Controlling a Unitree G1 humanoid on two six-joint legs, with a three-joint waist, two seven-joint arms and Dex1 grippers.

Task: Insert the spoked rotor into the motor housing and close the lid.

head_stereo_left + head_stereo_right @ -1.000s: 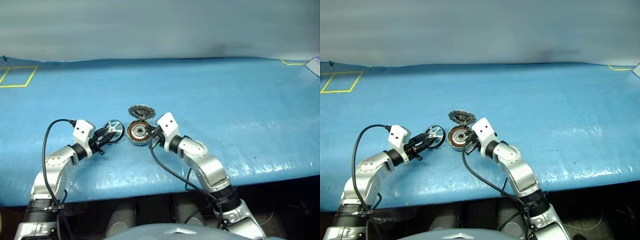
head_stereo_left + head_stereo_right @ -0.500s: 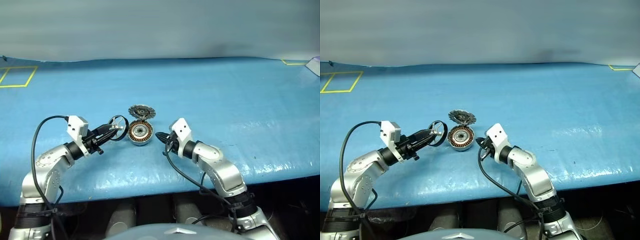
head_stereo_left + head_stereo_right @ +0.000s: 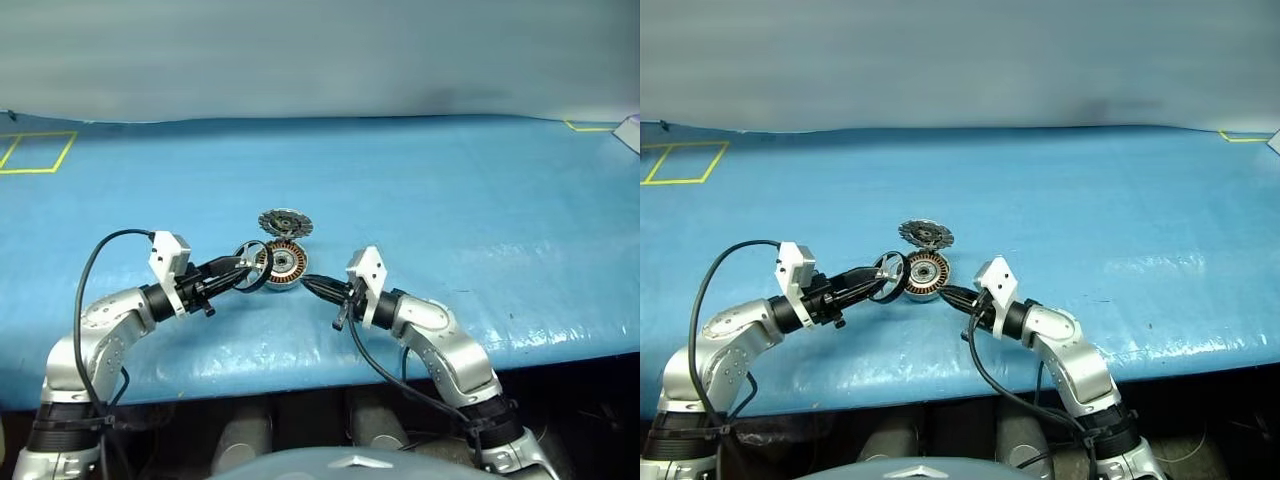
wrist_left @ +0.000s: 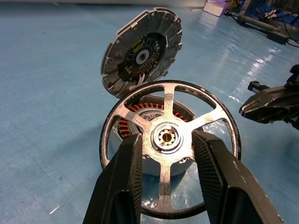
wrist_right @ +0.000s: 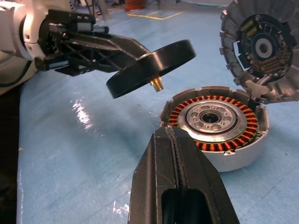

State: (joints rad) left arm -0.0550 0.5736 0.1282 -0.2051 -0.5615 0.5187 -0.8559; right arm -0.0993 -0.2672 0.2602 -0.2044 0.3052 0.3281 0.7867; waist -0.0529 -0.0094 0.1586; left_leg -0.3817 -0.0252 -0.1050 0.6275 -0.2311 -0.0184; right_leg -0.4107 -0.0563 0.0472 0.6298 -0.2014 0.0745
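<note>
Spoked rotor point(image 4: 168, 151) is gripped in my left claw point(image 4: 167, 140), one finger on each side of the hub, rim tilted, brass shaft stub pointing down and toward the motor housing point(image 5: 217, 125). It hangs just beside and above the housing's near-left edge, apart from it, not yet over the centre bore. The housing sits on the blue worktop point(image 3: 450, 200), copper windings up, with the lid point(image 3: 285, 222) propped open at its far side, finned face toward me, still attached by what looks like a hinge.

My right claw point(image 5: 174, 140) is fully closed on nothing, tips raised well off the worktop, just beside the housing's near-right wall.

Judgement on doing this step well: carry the rotor over the hub first, level the rim so the shaft is plumb with the bore, then lower slowly. Rest the right claw against the housing wall so it cannot slide. Risk: the tilted rim catching the windings or nudging the lid.
</note>
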